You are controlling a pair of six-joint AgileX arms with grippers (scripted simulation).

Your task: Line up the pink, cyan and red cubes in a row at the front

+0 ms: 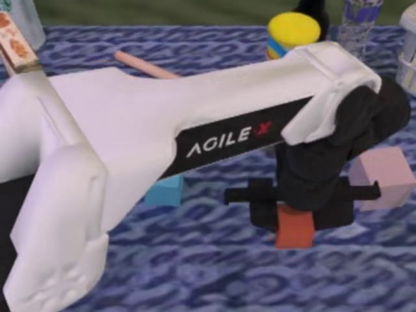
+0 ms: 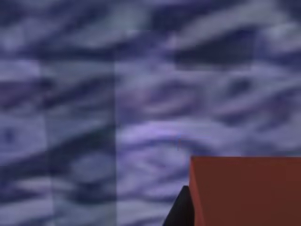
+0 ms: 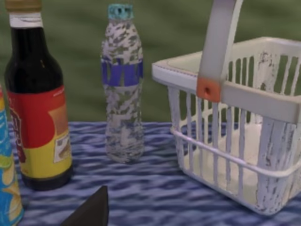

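Left end effector (image 1: 296, 218) is closed on the red cube (image 1: 295, 227), which shows below the black fingers at the front right of the desk (image 1: 214, 273). In the left wrist view the red cube (image 2: 244, 190) fills one corner, with a dark finger (image 2: 178, 209) against its side and the patterned blue desk cloth (image 2: 117, 94) beyond it. Whether the cube touches the desk or sits just above it cannot be told.

Pink cube (image 1: 382, 177) sits just to the right of the left end effector and slightly farther back, apart from the red cube. Cyan cube (image 1: 165, 190) lies to the left of the end effector, partly hidden under the white arm (image 1: 130, 130), with a clear gap to the red cube. The red cube is between the other two and slightly nearer the front edge.

Behind the arm, a thin pink rod (image 1: 144, 65) lies on the desk. A yellow-topped can (image 1: 294, 32) stands behind the end effector.

Right end effector: only a dark tip (image 3: 91, 209) shows in the right wrist view, and its opening cannot be told. That view faces a dark sauce bottle (image 3: 37, 99), a water bottle (image 3: 123, 89) and a white basket (image 3: 244, 141) at the back of the desk.
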